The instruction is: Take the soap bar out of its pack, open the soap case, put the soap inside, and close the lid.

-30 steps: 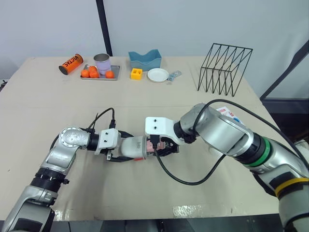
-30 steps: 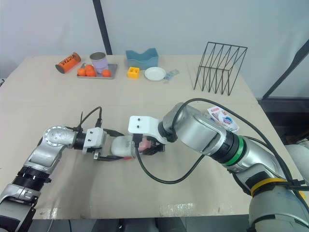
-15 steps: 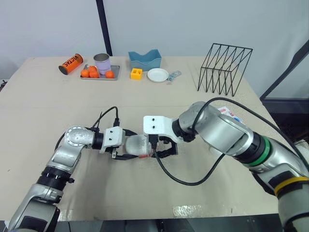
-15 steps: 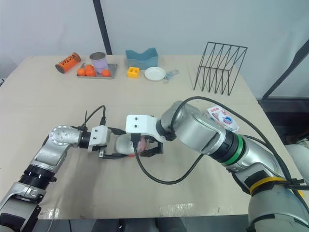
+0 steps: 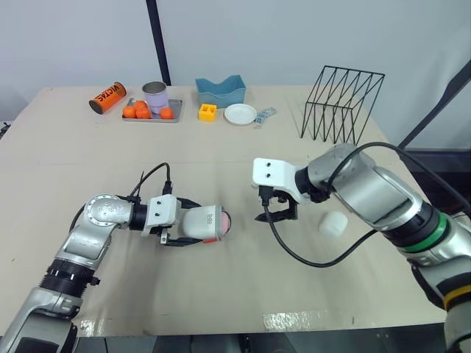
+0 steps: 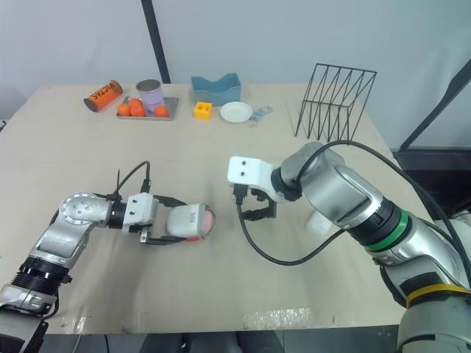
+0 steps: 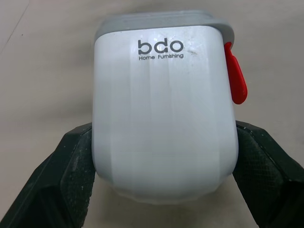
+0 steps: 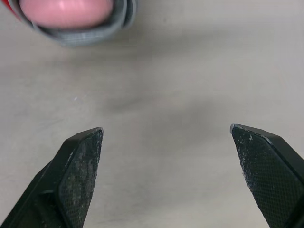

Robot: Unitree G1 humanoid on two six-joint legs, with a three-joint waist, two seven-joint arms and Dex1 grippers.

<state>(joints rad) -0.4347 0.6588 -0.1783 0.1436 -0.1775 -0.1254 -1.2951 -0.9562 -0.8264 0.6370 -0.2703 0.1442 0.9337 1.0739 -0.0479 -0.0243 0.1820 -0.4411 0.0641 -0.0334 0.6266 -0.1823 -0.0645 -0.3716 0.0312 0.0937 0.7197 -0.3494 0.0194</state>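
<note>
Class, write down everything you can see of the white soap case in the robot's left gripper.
The soap case is a white, plastic-looking, rounded box with a grey rim at its mouth, a red tab on one side and "bdo Home Furnishing" printed in black. It lies on its side low at the table, its uncovered mouth facing the open right gripper, with pink soap showing inside. The left gripper clamps its two sides between black fingers.

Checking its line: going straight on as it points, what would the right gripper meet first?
The right gripper would probably meet the bare table; the soap case's open end is off to one side.
</note>
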